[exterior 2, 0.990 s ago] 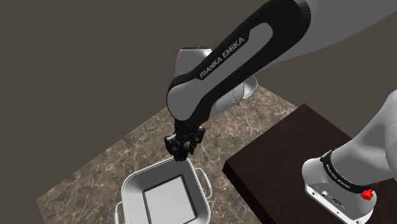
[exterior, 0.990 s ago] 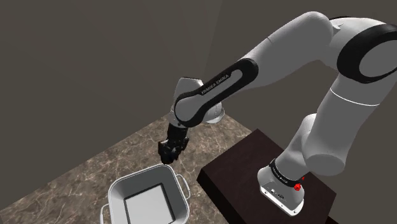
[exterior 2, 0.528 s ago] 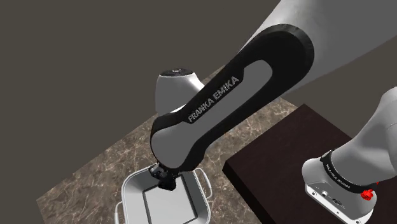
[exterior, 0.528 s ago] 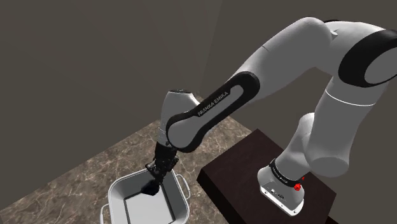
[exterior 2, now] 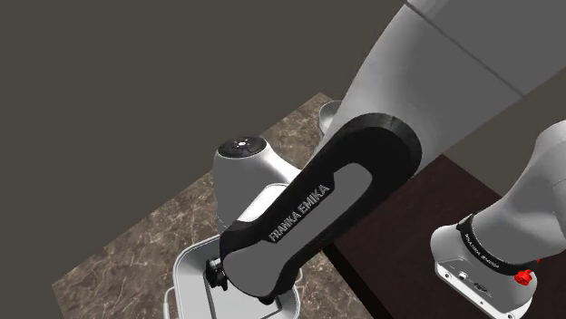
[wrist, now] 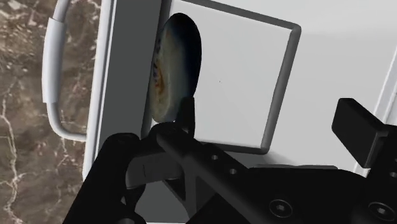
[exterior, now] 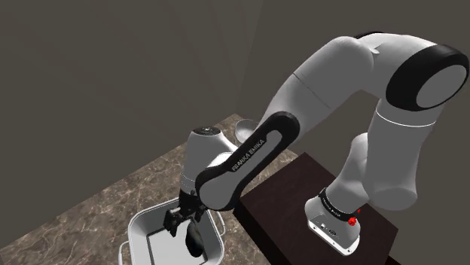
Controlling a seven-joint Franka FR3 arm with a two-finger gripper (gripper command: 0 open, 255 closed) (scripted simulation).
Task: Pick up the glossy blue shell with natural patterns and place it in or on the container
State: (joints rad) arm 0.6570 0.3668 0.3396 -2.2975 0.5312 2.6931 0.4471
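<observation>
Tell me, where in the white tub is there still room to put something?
The tub's flat floor is bare between the shell and the opposite wall. It is crowded at the wall by the handle, where the shell stands beside one finger of the open gripper. The marbled top beyond the handle is bare too.

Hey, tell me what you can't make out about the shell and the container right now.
Shoulder view: the shell is a dark shape, pattern unreadable; the bottom edge cuts off the container.
Second exterior view: the forearm covers the container's inside.
Wrist view: whether the open gripper has a finger touching the shell is unclear; the hand's black body hides the container's near wall.
</observation>
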